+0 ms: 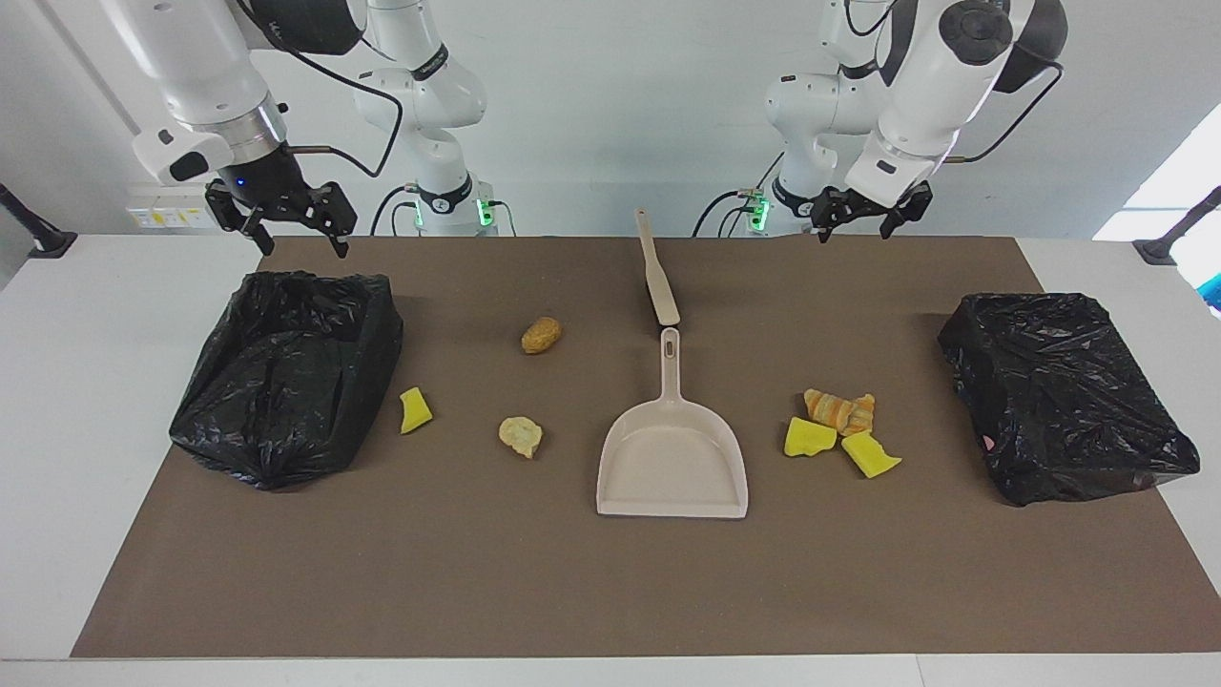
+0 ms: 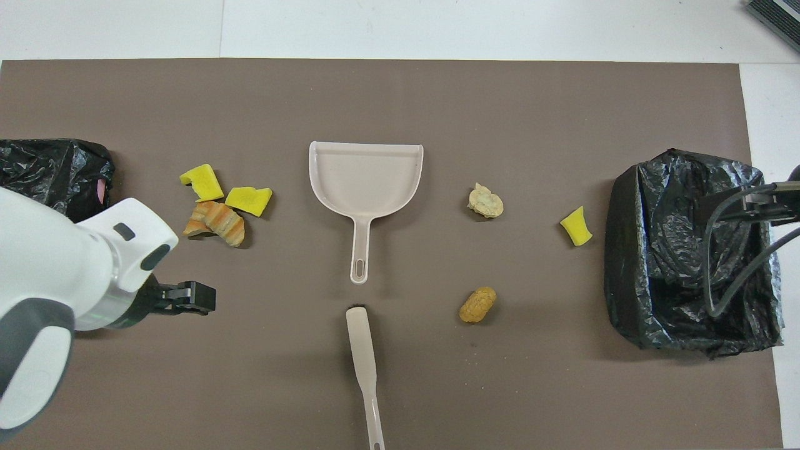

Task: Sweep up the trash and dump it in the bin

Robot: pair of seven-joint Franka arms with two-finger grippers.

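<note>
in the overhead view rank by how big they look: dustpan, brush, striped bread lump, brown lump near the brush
1. dustpan, clearly the largest.
2. brush, long but narrow, and cut off by the view's bottom edge.
3. striped bread lump.
4. brown lump, the smallest.

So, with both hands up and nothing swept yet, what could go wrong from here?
1. The brush lies end to end with the dustpan handle, so a hand coming down for the brush could knock the pan askew.
2. The trash is scattered: three pieces lie toward the left arm's end of the table and three single pieces, such as the brown lump, toward the right arm's, so one sweep will likely miss some.
</note>
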